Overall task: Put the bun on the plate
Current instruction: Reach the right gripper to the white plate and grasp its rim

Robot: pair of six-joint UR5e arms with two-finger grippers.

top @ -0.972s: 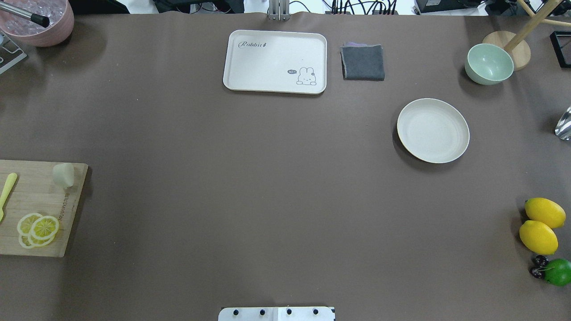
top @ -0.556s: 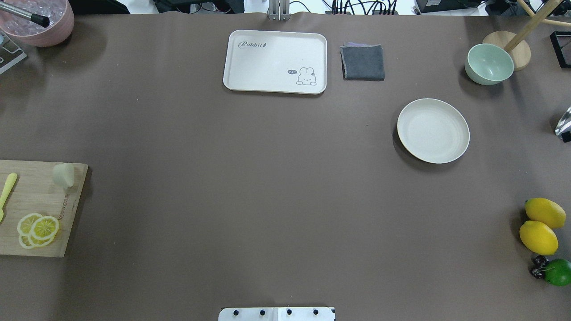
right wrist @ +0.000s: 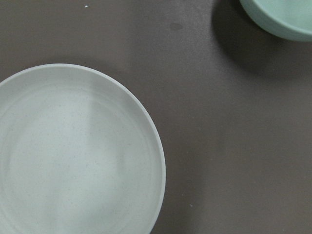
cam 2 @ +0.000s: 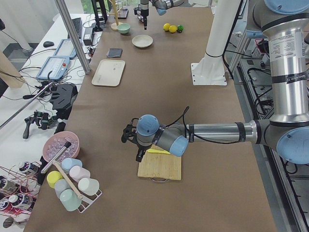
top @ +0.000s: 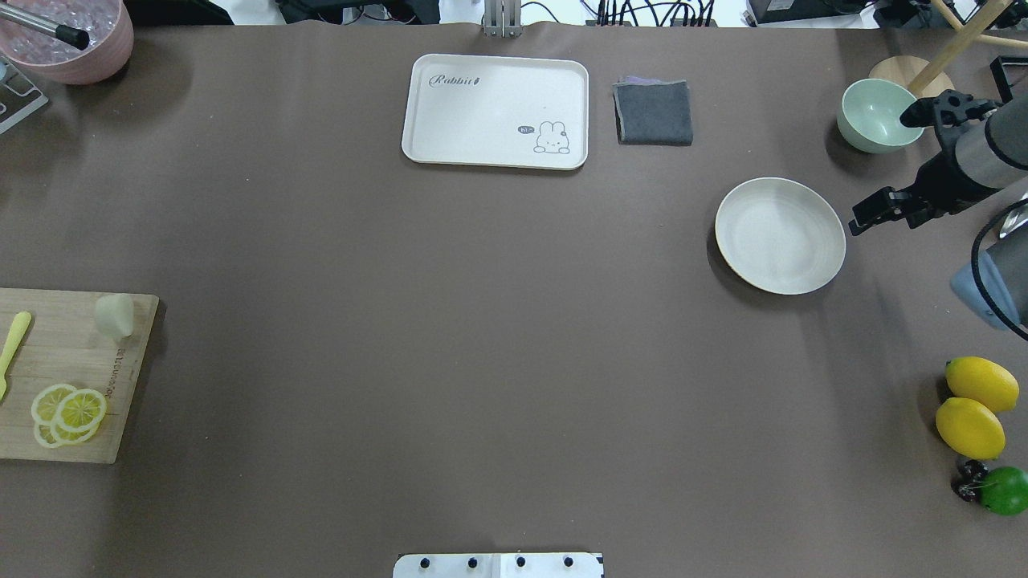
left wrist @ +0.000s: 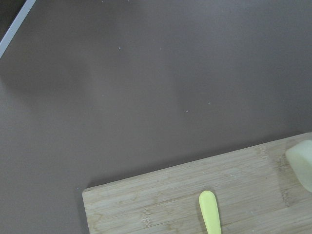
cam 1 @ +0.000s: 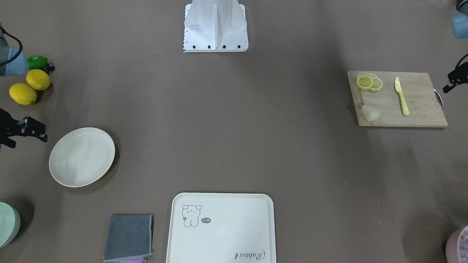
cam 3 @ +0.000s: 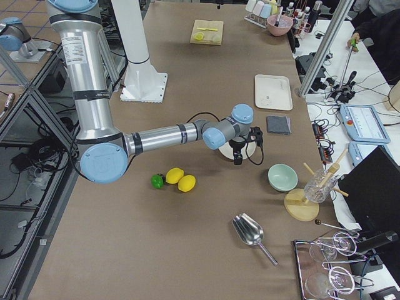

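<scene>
Our right arm (top: 1000, 148) shows at the three o'clock edge of the overhead view. Our right gripper (top: 878, 173) hangs at about two o'clock there, pointing down, its two black fingers (top: 871, 215) spread wide apart along a one-to-seven o'clock line. Our left arm (cam 2: 217, 131) stretches out nearly level, with the wrist bent so that our left gripper (cam 2: 135, 145) points down. In the front-facing view it only peeks in at three o'clock, and we cannot tell how its jaws stand.
</scene>
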